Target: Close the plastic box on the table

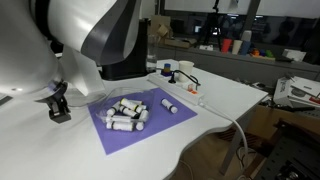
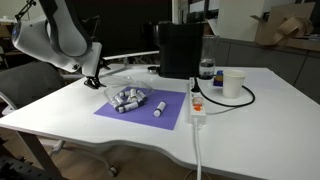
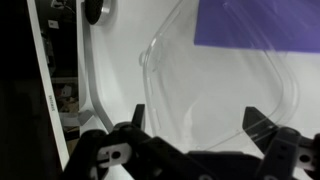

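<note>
Gaping claw [image 3: 195, 120] over plastic box [image 3: 225, 85]

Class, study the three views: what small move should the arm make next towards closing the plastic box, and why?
Probably lower the gripper a little further towards the plastic box. In the wrist view the jaws stand wide open, the clear plastic lies just ahead of them beside the purple mat, and no contact shows. How far the lid stands open is too hard to tell, so the approach should be slow.

White cylinders [image 2: 128, 98] on purple mat [image 2: 176, 112]
</note>
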`<move>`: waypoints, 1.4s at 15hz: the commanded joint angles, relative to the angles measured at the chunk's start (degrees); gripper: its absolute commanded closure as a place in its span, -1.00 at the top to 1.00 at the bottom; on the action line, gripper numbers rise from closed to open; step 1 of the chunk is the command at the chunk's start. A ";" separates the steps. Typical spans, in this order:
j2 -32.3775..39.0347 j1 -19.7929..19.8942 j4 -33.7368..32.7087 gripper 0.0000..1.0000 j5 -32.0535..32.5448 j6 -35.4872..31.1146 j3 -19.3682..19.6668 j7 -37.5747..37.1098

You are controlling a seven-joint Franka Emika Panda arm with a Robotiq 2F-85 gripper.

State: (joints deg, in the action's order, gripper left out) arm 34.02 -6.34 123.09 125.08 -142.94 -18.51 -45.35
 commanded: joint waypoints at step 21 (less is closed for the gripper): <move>-27.98 10.81 14.59 1.00 -43.84 -19.16 10.98 1.20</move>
State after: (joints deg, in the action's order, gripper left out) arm 6.60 1.45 135.71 88.78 -158.52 -9.62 -47.89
